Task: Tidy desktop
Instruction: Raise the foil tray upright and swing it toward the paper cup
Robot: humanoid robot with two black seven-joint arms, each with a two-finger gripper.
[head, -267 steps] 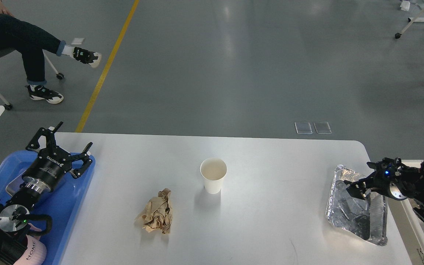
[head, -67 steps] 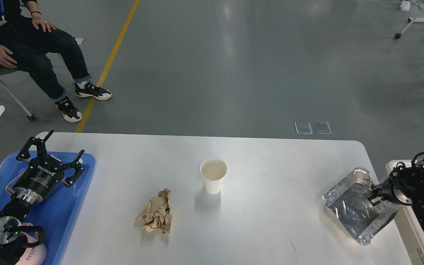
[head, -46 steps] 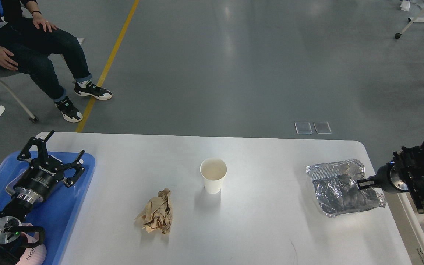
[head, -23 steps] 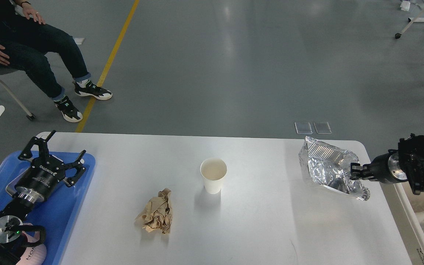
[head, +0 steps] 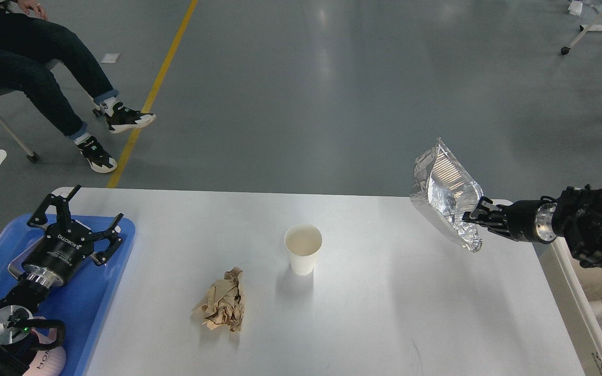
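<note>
Foil tray lifted off the counter, two bits of rubbish left.

Your right end effector (head: 476,215) is pinched closed on the rim of the crumpled foil tray (head: 444,194), holding it tilted in the air above the far right corner of the counter (head: 384,313), clear of the surface. Your left end effector (head: 75,218) is spread wide with nothing in it, hovering over the blue tray (head: 97,292) at the left edge. Task looks partly done: the foil is up but not yet dropped anywhere. The paper cup (head: 303,248) stands upright mid-counter and the brown paper wad (head: 221,307) lies near it, front left, not touching. A white bin edge (head: 567,292) sits just beside the counter's right side, the likely drop spot. Nothing blocks the path there. A seated person (head: 24,62) is far left, well apart.
</note>
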